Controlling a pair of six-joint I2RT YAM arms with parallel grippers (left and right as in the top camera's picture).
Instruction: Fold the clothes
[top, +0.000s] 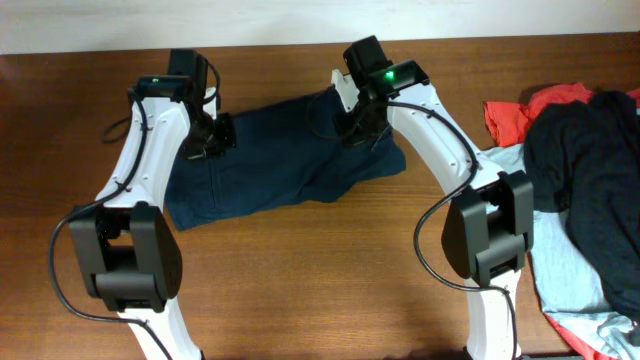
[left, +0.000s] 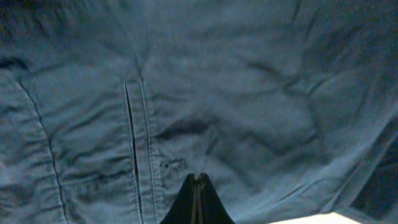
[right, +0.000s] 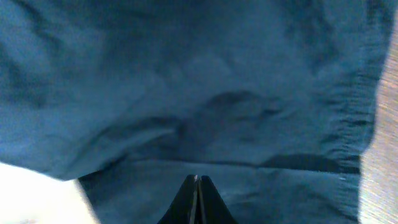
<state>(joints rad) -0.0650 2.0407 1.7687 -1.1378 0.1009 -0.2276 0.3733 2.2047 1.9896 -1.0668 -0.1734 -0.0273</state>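
Observation:
The dark navy shorts lie spread on the wooden table, between the two arms. My left gripper is over the shorts' far left part. In the left wrist view its jaws are shut, right over the fabric beside a stitched seam. My right gripper is over the shorts' far right part. Its jaws are shut above the cloth, near a folded-over layer and a hem. No cloth shows pinched between either pair of jaws.
A heap of other clothes lies at the right edge: a red garment, a dark garment and a light blue T-shirt. Bare table lies in front of the shorts.

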